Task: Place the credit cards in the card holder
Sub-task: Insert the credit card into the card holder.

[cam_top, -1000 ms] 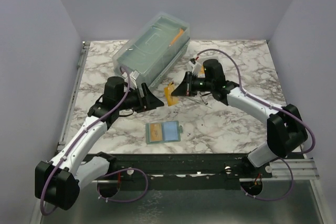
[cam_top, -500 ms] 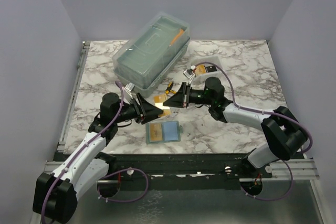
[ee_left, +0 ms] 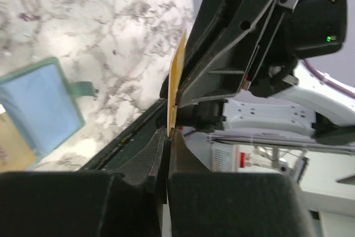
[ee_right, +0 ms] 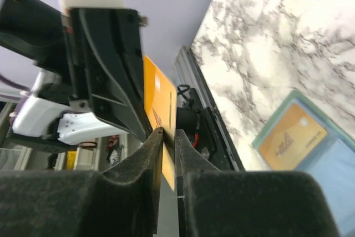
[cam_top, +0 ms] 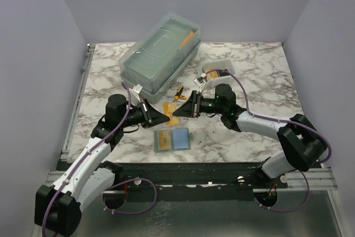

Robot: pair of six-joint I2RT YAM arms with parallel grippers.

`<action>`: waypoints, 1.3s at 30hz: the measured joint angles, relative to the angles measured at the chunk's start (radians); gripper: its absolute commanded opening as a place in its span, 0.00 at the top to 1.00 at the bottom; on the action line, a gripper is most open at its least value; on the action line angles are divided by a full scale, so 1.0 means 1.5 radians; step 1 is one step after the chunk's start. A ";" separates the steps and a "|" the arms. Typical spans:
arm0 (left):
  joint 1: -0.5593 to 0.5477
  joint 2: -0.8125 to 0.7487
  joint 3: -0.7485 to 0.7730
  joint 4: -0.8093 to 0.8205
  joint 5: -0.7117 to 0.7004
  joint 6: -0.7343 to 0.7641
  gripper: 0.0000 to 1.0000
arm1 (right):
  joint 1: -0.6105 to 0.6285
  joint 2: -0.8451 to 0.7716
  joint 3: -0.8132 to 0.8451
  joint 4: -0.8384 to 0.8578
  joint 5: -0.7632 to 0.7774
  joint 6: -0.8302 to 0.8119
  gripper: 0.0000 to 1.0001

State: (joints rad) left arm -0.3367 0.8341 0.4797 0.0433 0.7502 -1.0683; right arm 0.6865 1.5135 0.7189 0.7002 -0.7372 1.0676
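Handover at frame centre: left gripper (cam_top: 164,116) and right gripper (cam_top: 181,109) met tip to tip, the left jaws pinched on, and the right jaws opening to let go of, the gold card (cam_top: 173,115), which stood on edge. The card holder (cam_top: 172,139) lay open just below, with a second gold card (ee_right: 293,131) in one pocket. My read on the next move: the right gripper backs away and the other lowers the card to the free pocket.

Gold credit cards: three, held card (cam_top: 173,116), pocketed card (cam_top: 162,139) and one in the white tray
Card holder (cam_top: 181,139): one
Lidded box (cam_top: 161,54): one
White tray (cam_top: 227,61): one
Yellow-handled tool (cam_top: 178,93): one
Grippers: two, left gripper (cam_top: 165,118) and right gripper (cam_top: 182,109)
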 measured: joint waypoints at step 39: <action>-0.138 0.146 0.019 -0.250 -0.263 0.166 1.00 | 0.236 0.134 0.202 -0.803 0.696 -0.205 0.38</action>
State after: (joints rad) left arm -0.5430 1.0531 0.5083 -0.3321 0.3553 -0.8200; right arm 1.0409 1.7142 1.0222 -0.5041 0.3061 0.7605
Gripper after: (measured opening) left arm 0.018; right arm 0.654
